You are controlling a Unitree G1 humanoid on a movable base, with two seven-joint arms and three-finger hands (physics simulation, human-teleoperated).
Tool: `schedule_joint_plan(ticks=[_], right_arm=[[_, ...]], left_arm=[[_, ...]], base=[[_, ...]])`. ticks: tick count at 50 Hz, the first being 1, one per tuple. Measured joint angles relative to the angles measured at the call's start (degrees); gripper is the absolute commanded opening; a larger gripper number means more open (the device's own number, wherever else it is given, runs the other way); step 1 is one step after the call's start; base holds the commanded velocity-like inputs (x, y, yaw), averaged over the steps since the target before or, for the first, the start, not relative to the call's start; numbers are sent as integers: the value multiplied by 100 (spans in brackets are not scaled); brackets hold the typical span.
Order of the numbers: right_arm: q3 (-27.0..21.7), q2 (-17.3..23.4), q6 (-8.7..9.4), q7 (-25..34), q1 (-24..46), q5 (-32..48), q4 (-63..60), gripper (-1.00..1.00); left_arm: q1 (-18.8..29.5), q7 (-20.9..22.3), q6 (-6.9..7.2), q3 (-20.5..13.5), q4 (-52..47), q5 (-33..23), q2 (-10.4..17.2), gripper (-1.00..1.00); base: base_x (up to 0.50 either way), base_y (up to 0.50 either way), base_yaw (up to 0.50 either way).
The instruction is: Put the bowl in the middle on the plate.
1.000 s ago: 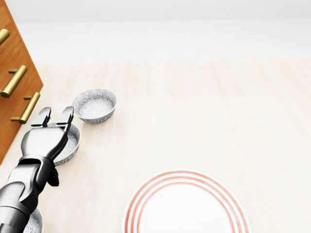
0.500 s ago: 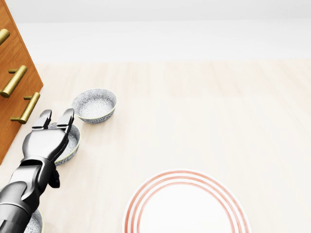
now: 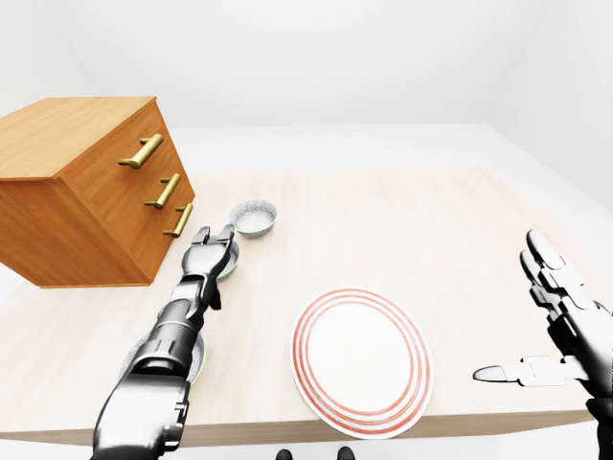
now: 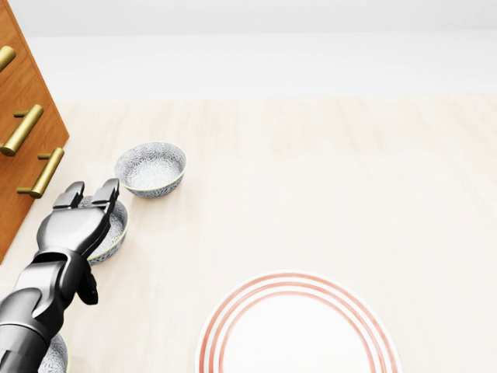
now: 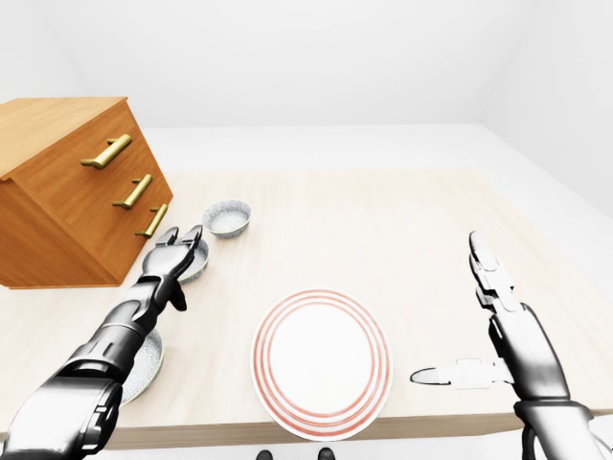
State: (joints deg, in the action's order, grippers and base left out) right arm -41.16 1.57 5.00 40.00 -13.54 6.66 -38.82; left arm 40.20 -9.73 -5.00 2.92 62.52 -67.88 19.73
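Observation:
Three patterned bowls lie in a line at the left of the table. The middle bowl (image 4: 118,227) is partly covered by my left hand (image 4: 91,189), whose fingers are spread open over its upper rim without closing on it. The top bowl (image 4: 151,168) stands free just beyond the fingertips. My left forearm hides most of the bottom bowl (image 4: 56,358). The white plate (image 4: 299,334) with red rings lies at the bottom centre of the head view. My right hand (image 5: 460,311) hovers open at the right, off the plate and holding nothing.
A wooden drawer chest (image 3: 86,192) with brass handles (image 4: 23,130) stands close to the left of the bowls. The table's near edge (image 3: 383,426) runs just below the plate in the eye views.
My left hand has slid slightly down in the head view, settling lower over the middle bowl. Its fingers stay open. Bowls and plate have not moved.

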Motion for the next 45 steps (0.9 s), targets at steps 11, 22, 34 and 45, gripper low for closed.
schedule_joint_plan(ticks=[11, 22, 34, 45], right_arm=[[32, 5, 0, 0, -5, 5, 72, 100], [28, -5, 0, 0, -17, 10, 25, 100], [13, -25, 0, 0, -24, 12, -23, 100], [-3, -22, 0, 0, -19, 5, -35, 100]], left_arm=[[57, 307, 0, -19, -48, 84, 15, 100], [69, 502, 0, -45, -153, 130, 27, 100], [68, 671, 0, -62, -292, 131, 20, 100], [50, 775, 0, -77, -403, 132, -1, 100]], base=[[0, 0, 0], [0, 0, 0], [0, 0, 0], [0, 0, 0]])
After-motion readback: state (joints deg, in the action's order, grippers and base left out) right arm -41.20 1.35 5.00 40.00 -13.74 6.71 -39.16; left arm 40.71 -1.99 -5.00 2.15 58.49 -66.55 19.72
